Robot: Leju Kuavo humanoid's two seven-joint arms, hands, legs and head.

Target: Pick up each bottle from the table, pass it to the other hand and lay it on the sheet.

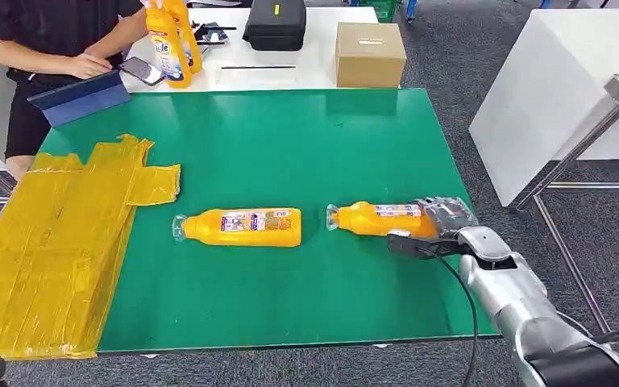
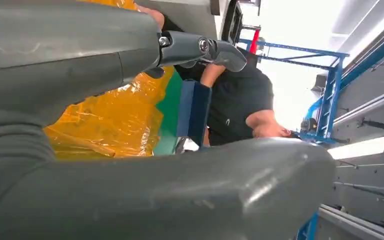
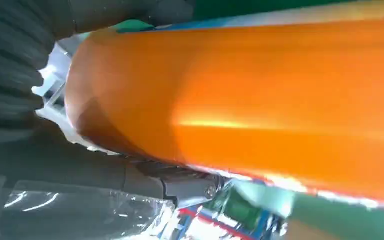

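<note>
Two orange bottles are on their sides, one on the green table (image 1: 290, 145), one just above it. The left bottle (image 1: 246, 227) lies free near the middle. Around the base end of the right bottle (image 1: 375, 218) my right hand (image 1: 435, 230) is wrapped, thumb on the near side and fingers over the far side; the bottle is being lifted off the table. The right wrist view shows that bottle (image 3: 260, 100) up close, with dark fingers (image 3: 130, 175) curled under it. The crinkled yellow sheet (image 1: 56, 242) covers the table's left end. My left hand (image 2: 80, 60) holds nothing, its thumb and fingers apart, beside the sheet (image 2: 115, 120).
A person sits at the far left behind a white table (image 1: 306, 64), holding two upright orange bottles (image 1: 173, 40). A blue tablet case (image 1: 81, 97), a phone (image 1: 141, 71), a black case (image 1: 274, 24) and a cardboard box (image 1: 371, 52) lie there. Another white table (image 1: 548, 105) stands at the right.
</note>
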